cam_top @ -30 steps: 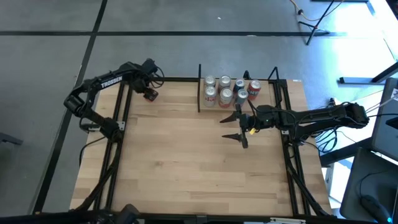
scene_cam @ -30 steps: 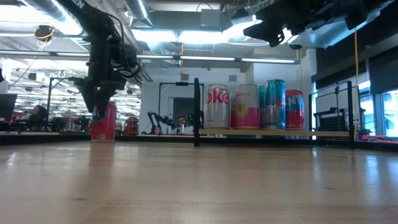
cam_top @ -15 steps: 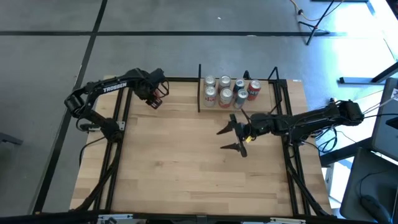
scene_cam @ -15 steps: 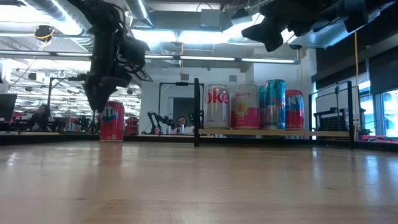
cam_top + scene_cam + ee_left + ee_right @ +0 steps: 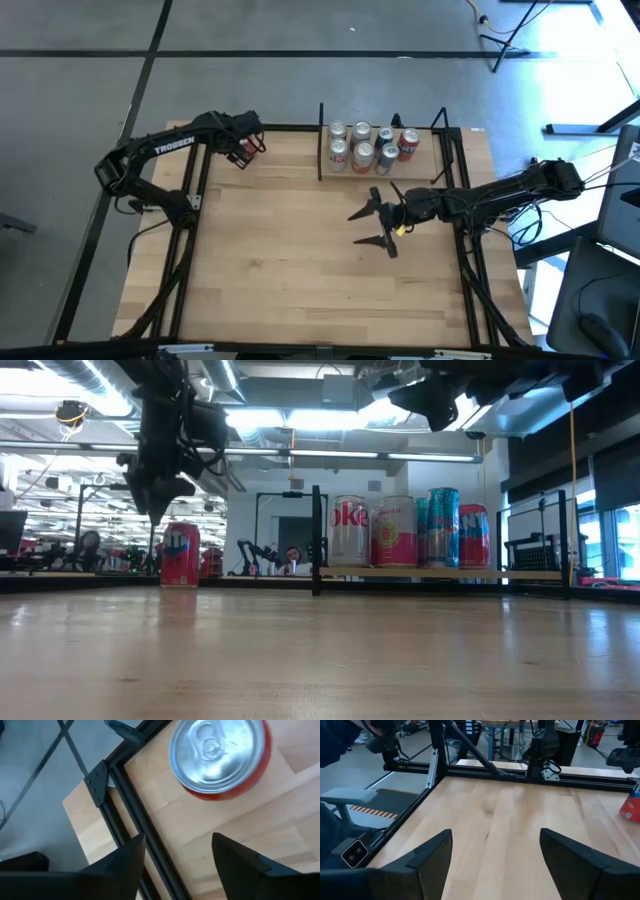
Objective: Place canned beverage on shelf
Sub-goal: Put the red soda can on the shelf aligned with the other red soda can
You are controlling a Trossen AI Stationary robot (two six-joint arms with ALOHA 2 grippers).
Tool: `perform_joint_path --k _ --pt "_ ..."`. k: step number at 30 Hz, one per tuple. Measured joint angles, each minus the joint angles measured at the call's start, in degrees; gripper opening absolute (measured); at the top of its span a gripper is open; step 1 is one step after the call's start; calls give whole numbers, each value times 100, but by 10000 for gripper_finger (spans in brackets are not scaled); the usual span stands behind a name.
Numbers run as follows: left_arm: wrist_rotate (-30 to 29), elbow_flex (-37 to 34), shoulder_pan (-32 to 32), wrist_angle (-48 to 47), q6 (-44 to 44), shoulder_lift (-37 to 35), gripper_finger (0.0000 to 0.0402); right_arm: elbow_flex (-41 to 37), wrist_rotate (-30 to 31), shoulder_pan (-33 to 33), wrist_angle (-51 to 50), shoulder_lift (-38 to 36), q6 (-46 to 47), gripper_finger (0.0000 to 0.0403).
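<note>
- We see a light-wood table [image 5: 300,260] with a black metal frame along its edges, standing on a grey floor [image 5: 80,90] crossed by dark lines.
- In the low view the room behind is an open workspace with ceiling lights and pipes; small figures of people show far off, too small to tell more.
- The shelf [image 5: 385,168] stands at the far edge of the table, right of its middle: a small wood board between thin black uprights.
- We count seven cans on the shelf [image 5: 440,572] in the high view; in the low view they stand upright, side by side, among them a silver one with red letters [image 5: 349,531], a pink one [image 5: 396,532], a blue one [image 5: 443,526] and a red one [image 5: 473,535].
- A red can [image 5: 239,157] stands upright on the table near its far left corner, well apart from the shelf.
- The left gripper [image 5: 243,150] hangs above this can [image 5: 180,554]; its fingers are spread apart and hold nothing.
- In the left wrist view the can's silver top [image 5: 215,755] lies beyond the two dark fingers [image 5: 125,860], not between them and not touched by them.
- The right gripper [image 5: 372,226] hangs over the table in front of the shelf, its fingers [image 5: 362,210] spread wide and empty.
- The right wrist view shows bare table between those fingers [image 5: 432,852].
</note>
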Motion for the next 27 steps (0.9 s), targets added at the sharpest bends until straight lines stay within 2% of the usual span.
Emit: perform_joint_path --k 6,11,14,23,27 --pt "509 0 158 352 155 -4 269 2 -7 0 -14 0 0 285" --pt "545 0 304 911 48 -4 331 4 -7 0 -56 0 0 285" --pt "597 0 474 1091 164 14 355 7 -7 0 -58 0 4 285" --pt "1611 -48 984 1827 572 235 356 11 20 0 -73 120 50 285" --pt "1775 -52 1095 1964 629 357 351 13 93 0 -56 169 60 285"
